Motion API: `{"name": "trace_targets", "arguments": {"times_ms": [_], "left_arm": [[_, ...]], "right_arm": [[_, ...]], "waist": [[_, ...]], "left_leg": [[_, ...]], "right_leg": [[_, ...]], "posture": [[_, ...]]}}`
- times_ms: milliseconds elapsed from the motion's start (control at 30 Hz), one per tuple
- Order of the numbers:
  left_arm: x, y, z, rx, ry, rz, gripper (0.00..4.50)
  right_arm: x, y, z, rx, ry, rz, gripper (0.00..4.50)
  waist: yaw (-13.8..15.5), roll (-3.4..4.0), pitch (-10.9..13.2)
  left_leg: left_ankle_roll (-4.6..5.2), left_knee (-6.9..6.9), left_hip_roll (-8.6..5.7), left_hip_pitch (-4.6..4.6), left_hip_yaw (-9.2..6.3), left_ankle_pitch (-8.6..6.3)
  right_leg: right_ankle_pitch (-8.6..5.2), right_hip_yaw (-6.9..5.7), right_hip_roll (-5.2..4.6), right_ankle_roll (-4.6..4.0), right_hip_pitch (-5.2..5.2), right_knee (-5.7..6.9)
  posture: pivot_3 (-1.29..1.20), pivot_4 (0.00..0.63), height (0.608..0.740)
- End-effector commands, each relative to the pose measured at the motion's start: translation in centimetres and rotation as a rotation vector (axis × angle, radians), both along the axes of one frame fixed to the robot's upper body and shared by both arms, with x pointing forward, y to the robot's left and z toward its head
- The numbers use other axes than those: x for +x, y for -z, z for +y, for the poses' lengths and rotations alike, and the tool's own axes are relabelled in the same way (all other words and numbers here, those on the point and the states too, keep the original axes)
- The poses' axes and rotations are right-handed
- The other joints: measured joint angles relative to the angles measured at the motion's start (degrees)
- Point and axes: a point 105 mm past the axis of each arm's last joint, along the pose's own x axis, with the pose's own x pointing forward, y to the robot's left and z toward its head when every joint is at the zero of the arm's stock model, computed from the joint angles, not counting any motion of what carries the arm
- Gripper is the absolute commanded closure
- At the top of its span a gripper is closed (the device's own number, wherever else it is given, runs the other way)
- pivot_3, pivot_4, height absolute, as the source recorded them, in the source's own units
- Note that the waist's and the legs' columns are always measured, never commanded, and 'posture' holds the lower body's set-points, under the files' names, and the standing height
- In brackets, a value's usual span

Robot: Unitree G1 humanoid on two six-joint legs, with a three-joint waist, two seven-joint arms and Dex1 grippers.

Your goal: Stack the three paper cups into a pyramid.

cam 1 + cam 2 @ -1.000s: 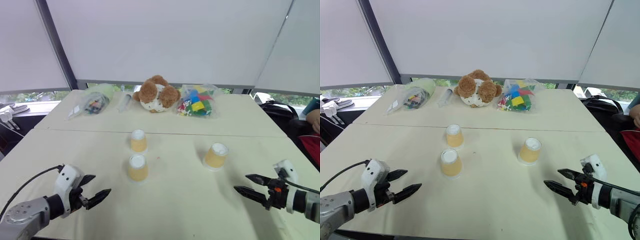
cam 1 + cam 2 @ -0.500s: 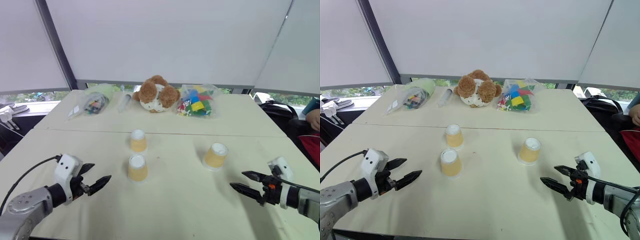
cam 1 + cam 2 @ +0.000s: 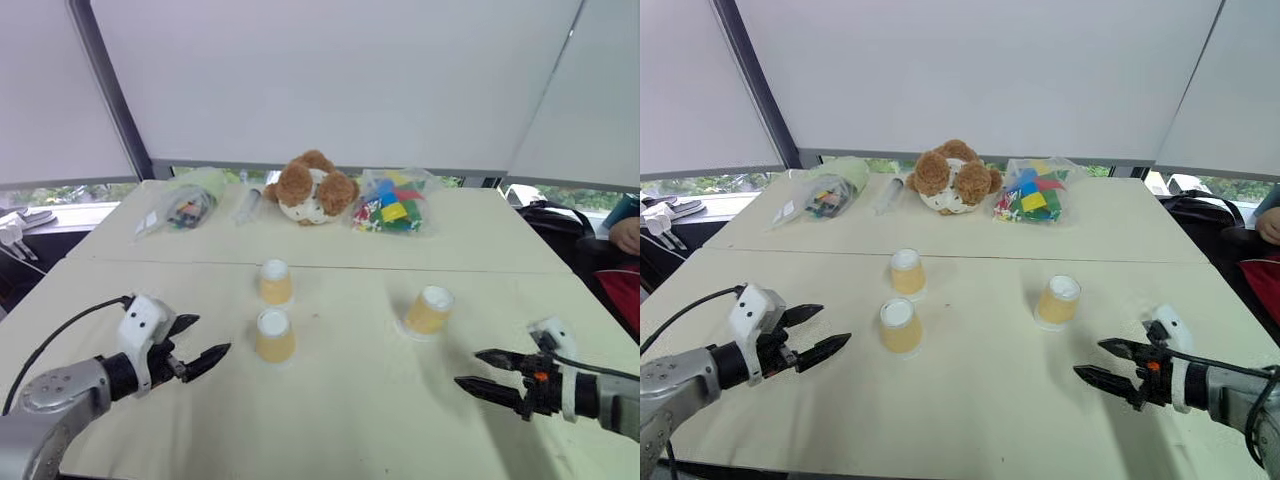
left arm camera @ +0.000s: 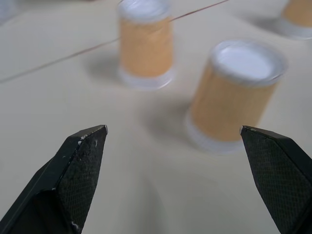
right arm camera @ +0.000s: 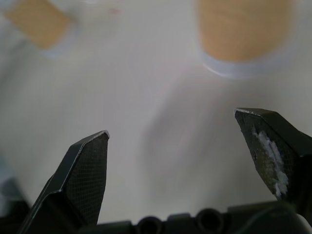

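Note:
Three paper cups stand upside down and apart on the cream table. One cup is at the middle, a second cup sits just in front of it, and a third cup is off to the right. My left gripper hovers open, left of the near cup, which also appears in the left wrist view as the closer cup. My right gripper is open, low over the table, in front of and to the right of the right cup.
Along the far side lie a brown teddy bear, a clear bag of coloured blocks, another clear bag and a syringe-like tube. A person's arm and a dark bag are at the far right.
Both grippers have moved inward toward the cups, the left rising and shifting right, the right shifting left. The cups have not moved.

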Motion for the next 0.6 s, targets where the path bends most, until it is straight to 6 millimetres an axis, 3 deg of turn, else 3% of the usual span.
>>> {"name": "trace_targets", "arguments": {"times_ms": [33, 167, 567, 600], "left_arm": [[0.3, -0.6, -1.7, -0.015, 0.060, -0.027, 0.00], [1.4, -0.5, -3.0, -0.046, 0.104, -0.026, 0.00], [4.3, 1.6, -6.2, 0.024, 0.199, -0.081, 0.00], [4.7, 1.7, -6.2, 0.031, 0.190, -0.092, 0.25]], "right_arm": [[-0.5, -1.6, 2.2, 0.009, -0.082, -0.021, 0.03], [-0.9, -1.8, 3.6, 0.004, -0.115, -0.014, 0.03], [-0.7, -1.8, 4.0, -0.007, -0.101, -0.041, 0.03], [-0.7, -1.8, 4.0, -0.007, -0.099, -0.042, 0.01]], "waist": [[0.02, 0.00, 0.00], [0.31, -0.03, 0.01], [0.26, -0.03, 0.00], [0.22, -0.03, 0.00]], "left_leg": [[0.00, 0.00, 0.00, 0.00, 0.00, 0.00], [0.00, 0.01, -0.02, -0.06, -0.01, 0.00], [0.01, 0.03, -0.04, -0.08, -0.01, 0.00], [0.01, 0.03, -0.04, -0.08, -0.02, 0.00]], "right_leg": [[0.00, 0.00, 0.00, 0.00, 0.01, 0.00], [0.01, -0.04, 0.02, 0.02, -0.02, 0.00], [0.02, -0.04, 0.06, 0.04, -0.03, 0.01], [0.02, -0.04, 0.06, 0.04, -0.04, 0.01]], "posture": [[0.00, 0.150, 0.740], [0.00, 0.150, 0.740], [0.00, 0.150, 0.740], [0.00, 0.150, 0.740]]}}
